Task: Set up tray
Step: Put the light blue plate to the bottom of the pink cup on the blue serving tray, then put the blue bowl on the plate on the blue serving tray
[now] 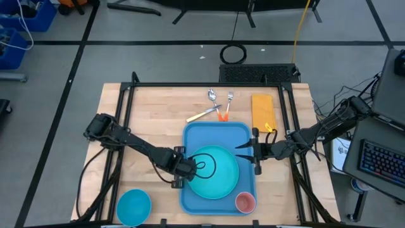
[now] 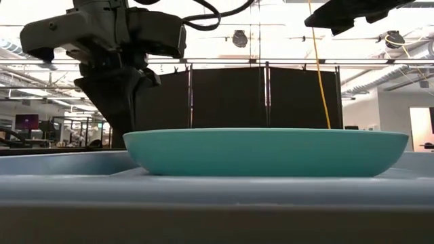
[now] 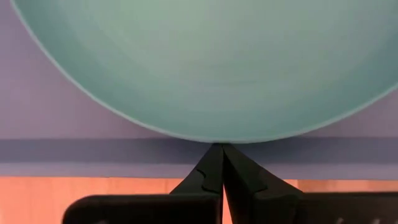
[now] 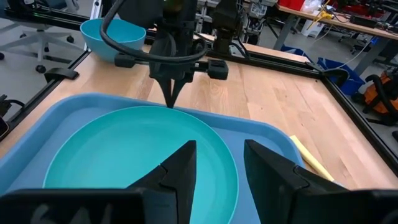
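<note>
Jaws clenched empty on left gripper (image 4: 171, 99) at round turquoise plate (image 1: 212, 171) rim; right gripper (image 4: 217, 163) parted, hovering. Centre plate in light-blue plastic tray (image 1: 190, 136) gently.

A robotics lab or workshop: a wooden tabletop (image 1: 152, 114) in a black metal frame (image 1: 209, 84), taped floor (image 1: 158, 44), blue storage bins (image 1: 19, 25), office chairs (image 4: 37, 37), cluttered workbenches (image 4: 323, 12), and exposed ceiling ducts (image 2: 380, 78).

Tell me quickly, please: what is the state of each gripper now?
Left gripper: closed, holding nothing, tips at the plate rim.
Right gripper: open, holding nothing, over the tray.
</note>
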`<action>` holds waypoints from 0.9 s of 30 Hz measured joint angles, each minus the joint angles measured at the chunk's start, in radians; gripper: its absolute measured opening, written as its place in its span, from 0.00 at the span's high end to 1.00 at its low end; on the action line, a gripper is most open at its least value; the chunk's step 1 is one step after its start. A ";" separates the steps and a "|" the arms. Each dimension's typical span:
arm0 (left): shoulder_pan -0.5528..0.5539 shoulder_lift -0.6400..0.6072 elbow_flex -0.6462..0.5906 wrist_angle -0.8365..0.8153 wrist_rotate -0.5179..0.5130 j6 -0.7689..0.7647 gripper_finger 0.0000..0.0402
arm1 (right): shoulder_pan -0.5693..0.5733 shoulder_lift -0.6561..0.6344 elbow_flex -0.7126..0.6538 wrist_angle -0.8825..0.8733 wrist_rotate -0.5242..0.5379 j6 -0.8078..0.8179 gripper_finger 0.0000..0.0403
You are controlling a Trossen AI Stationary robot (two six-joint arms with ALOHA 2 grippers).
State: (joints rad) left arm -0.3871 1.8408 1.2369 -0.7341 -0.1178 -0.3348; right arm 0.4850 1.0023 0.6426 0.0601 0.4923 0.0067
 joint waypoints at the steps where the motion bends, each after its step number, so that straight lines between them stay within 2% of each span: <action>1: 0.002 0.000 0.000 0.008 0.013 0.000 0.99 | 0.000 0.000 0.000 0.000 0.000 0.000 0.69; 4: 0.005 0.000 0.000 0.031 0.042 0.019 0.99 | 0.000 0.000 0.000 0.000 0.000 0.000 0.69; 10: 0.008 0.001 0.000 0.093 0.039 0.055 0.99 | 0.000 0.000 0.000 0.000 0.000 0.000 0.69; 14: 0.008 0.001 0.000 0.076 0.026 0.054 0.98 | 0.000 0.000 0.000 0.000 0.000 0.000 0.69; 21: 0.001 -0.010 0.000 -0.040 -0.168 -0.016 0.99 | 0.000 0.000 0.000 0.000 0.000 0.000 0.69; 27: -0.009 -0.055 0.000 -0.061 -0.187 -0.047 0.92 | 0.000 0.000 0.000 0.000 0.000 -0.004 0.69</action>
State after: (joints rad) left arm -0.3962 1.7855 1.2369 -0.7954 -0.3052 -0.3822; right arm 0.4850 1.0023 0.6426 0.0601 0.4923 0.0027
